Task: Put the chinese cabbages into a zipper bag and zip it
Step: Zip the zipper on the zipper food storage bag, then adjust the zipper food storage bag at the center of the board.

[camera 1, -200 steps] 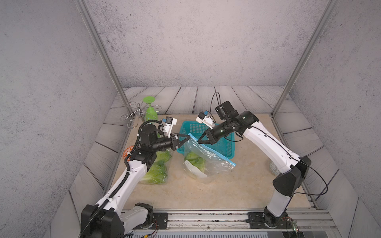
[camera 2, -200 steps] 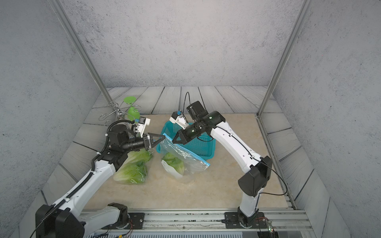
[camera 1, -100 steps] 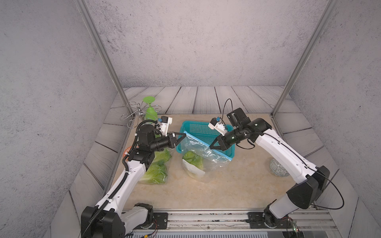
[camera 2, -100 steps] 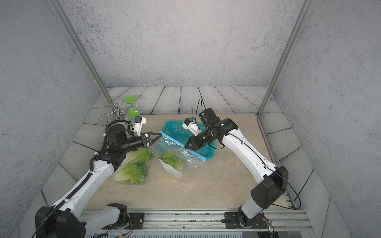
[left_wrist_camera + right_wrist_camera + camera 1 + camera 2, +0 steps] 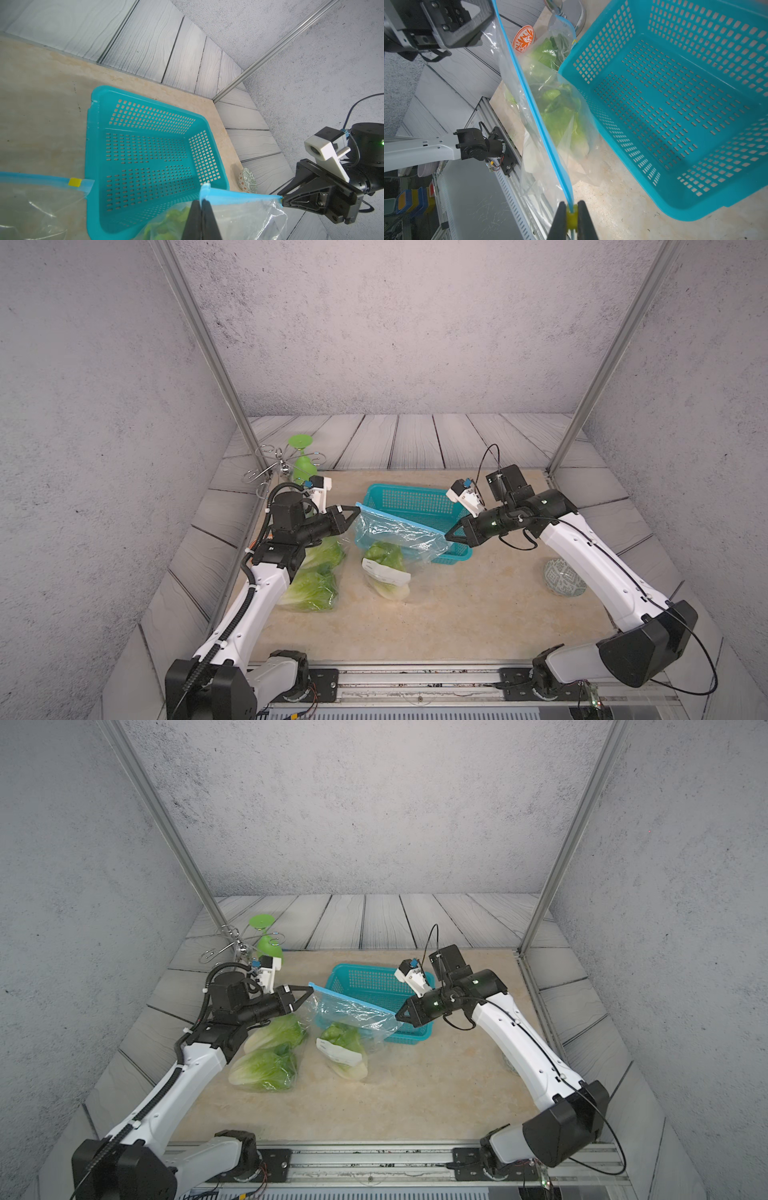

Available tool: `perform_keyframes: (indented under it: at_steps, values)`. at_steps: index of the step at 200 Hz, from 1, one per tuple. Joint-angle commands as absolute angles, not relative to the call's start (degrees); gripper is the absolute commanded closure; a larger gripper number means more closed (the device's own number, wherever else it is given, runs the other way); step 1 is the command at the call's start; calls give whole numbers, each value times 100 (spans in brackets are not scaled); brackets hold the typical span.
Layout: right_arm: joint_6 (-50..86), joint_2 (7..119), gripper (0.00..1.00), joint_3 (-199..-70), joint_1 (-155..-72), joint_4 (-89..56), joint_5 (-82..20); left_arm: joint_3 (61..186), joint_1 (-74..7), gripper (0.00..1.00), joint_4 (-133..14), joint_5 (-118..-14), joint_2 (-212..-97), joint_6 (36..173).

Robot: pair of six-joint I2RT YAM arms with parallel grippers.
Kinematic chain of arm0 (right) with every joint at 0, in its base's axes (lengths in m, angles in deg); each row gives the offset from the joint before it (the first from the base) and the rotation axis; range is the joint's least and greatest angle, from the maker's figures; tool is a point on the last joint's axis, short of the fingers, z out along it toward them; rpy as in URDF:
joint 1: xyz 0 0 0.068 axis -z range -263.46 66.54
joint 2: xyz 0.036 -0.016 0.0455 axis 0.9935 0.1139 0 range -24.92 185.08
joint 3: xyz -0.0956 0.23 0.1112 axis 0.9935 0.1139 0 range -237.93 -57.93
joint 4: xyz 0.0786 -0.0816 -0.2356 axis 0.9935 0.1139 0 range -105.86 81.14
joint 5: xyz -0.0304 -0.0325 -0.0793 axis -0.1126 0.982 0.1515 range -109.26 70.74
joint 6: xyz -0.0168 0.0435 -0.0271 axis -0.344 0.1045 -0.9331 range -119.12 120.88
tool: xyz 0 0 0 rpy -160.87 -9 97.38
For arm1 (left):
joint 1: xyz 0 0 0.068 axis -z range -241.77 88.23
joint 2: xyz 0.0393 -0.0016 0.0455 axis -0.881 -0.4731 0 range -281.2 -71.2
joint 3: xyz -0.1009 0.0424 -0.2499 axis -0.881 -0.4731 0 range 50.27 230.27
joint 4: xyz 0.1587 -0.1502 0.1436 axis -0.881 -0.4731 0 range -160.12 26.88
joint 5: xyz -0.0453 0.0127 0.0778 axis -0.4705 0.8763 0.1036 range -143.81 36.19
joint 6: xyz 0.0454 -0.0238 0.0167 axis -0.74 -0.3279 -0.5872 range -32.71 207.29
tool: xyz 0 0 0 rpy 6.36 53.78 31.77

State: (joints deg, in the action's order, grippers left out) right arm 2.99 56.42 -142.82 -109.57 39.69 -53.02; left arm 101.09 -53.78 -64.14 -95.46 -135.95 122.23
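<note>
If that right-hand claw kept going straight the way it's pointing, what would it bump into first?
The zipper bag it pinches by the yellow slider: the right gripper points along the blue zip strip, so the bag would bunch up. Beyond, probably the left gripper holding the other end.

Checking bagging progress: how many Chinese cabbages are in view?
3. One cabbage inside the held-up zipper bag; a rear cabbage and a front cabbage on the table beside the left arm. The arm may hide more.
</note>
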Motion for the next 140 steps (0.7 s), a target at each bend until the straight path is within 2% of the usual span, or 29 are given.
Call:
perform_keyframes:
  at_steps: [1,7,17,26,36,50,73,98,119,140]
  values:
    - [278,5520,94,-14325,-10834,4357,-5102,10142,-5627,100,-6223,-9067,-13597,12378]
    - [335,5580,87,-14392,-10834,4340,-5241,10079,-5615,100,-6044,-9150,-13602,12458]
    - [529,5643,61,-14500,-10834,4241,-5442,9940,-5598,100,-5805,-9212,-13599,12642]
    - [833,5615,43,-14441,-10833,4017,-5524,9859,-5581,100,-5808,-9174,-13577,12725]
    - [1157,5496,33,-14182,-10841,3703,-5538,9790,-5575,100,-5997,-9059,-13508,12662]
    - [1484,5243,27,-13598,-10844,3324,-5466,9734,-5575,100,-6529,-8557,-13410,12493]
    - [1889,4883,23,-12720,-11238,2732,-5127,9710,-5592,100,-7049,-7883,-13501,12367]
    - [2313,4718,19,-12093,-12021,1732,-4129,9800,-5589,100,-7149,-7919,-13619,12460]
    - [2640,4686,11,-11547,-12342,335,-4215,9950,-5635,100,-7669,-7787,-13598,12302]
    - [1978,5314,8,-11967,-13006,670,-3719,9957,-5720,100,-7879,-7835,-13515,12271]
